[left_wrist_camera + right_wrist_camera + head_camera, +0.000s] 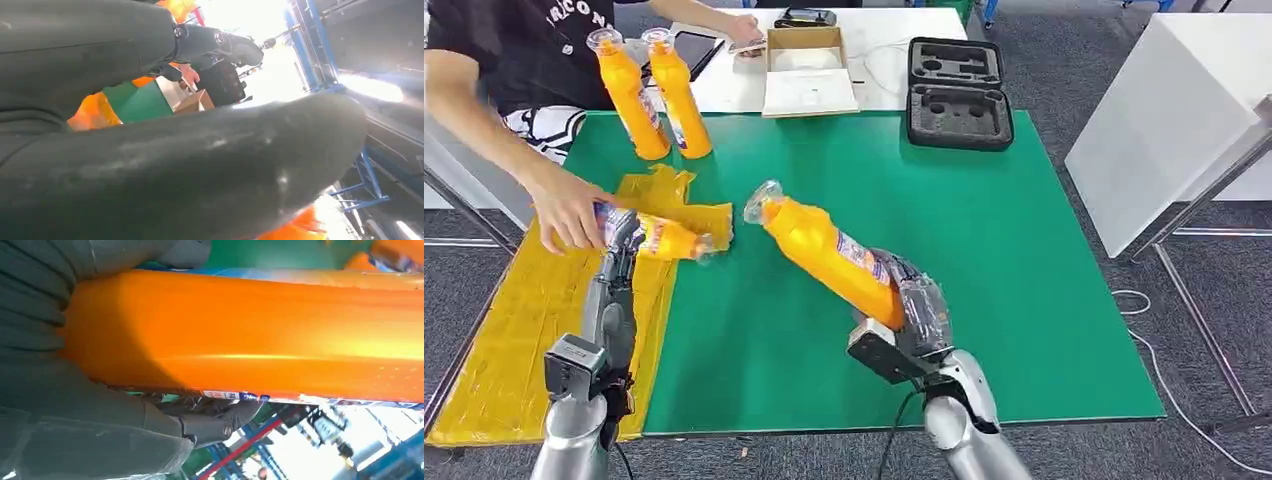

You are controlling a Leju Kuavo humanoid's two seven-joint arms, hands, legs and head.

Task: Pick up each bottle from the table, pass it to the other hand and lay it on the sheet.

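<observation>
The left hand point(621, 232) is hard to read: in the head view its dark fingers lie against the base of a bottle point(656, 237) held sideways over the crinkled yellow sheet point(499, 350), and a person's hand point(564, 208) covers the same end, so I cannot tell whether the robot's fingers grip it. The left wrist view is mostly blurred grey thumb point(200, 165). The right hand point(911, 305) plainly grasps the held bottle point(829, 250), a glossy orange plastic body with a clear cap and printed label, tilted above the smooth green mat point(984, 290); its base is hidden inside the hand. Two standing bottles point(652, 92) wait upright at the mat's far edge, just beside each other.
</observation>
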